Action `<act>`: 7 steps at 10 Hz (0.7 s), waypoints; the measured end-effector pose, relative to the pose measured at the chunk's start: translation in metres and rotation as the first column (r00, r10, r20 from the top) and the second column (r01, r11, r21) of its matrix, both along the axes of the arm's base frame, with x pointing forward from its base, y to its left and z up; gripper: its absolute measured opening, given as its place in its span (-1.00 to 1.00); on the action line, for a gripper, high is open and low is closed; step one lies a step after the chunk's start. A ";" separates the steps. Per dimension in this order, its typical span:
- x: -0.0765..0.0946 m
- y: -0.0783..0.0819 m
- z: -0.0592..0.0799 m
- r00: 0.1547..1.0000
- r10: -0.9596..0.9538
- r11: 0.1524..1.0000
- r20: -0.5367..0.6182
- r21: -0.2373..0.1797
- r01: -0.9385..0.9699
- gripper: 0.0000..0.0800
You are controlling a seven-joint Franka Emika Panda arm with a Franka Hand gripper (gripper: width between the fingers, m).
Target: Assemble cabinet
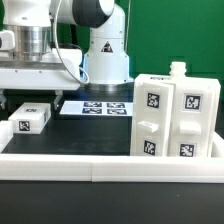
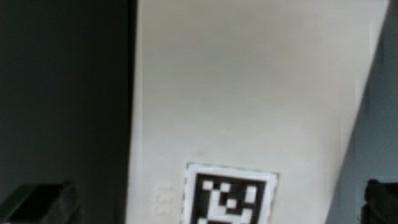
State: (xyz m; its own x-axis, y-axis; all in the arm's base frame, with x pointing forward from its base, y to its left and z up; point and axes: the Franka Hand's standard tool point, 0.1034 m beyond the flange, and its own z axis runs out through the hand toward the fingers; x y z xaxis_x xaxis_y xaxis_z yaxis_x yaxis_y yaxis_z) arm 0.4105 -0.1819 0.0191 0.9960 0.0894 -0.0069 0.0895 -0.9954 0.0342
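Note:
A small white tagged block (image 1: 30,117) lies on the black table at the exterior view's left. My gripper (image 1: 28,100) hangs just above it. In the wrist view the block (image 2: 249,100) fills the middle, its tag (image 2: 231,195) near my gripper (image 2: 206,205). The dark fingertips (image 2: 36,203) stand either side of the block, with a gap on each side. The jaws are open and hold nothing. The large white cabinet box (image 1: 175,115) with several tags stands upright at the exterior view's right, a small knob (image 1: 178,68) on top.
The marker board (image 1: 100,105) lies flat behind the middle, in front of the robot's base (image 1: 105,55). A low white rim (image 1: 100,165) runs along the table's near edge, in front of the box and the block.

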 end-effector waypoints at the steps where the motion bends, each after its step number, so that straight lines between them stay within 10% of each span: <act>1: -0.002 0.000 -0.006 1.000 0.002 1.000 -0.005 -0.003 -0.002 0.99; 7: -0.002 0.001 -0.008 1.000 0.008 1.000 -0.005 -0.006 -0.008 0.40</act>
State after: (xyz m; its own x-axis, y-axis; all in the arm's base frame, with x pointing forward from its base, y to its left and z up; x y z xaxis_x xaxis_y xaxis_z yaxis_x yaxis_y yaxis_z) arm 0.4082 -0.1806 0.0109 0.9952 0.0970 -0.0121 0.0974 -0.9945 0.0392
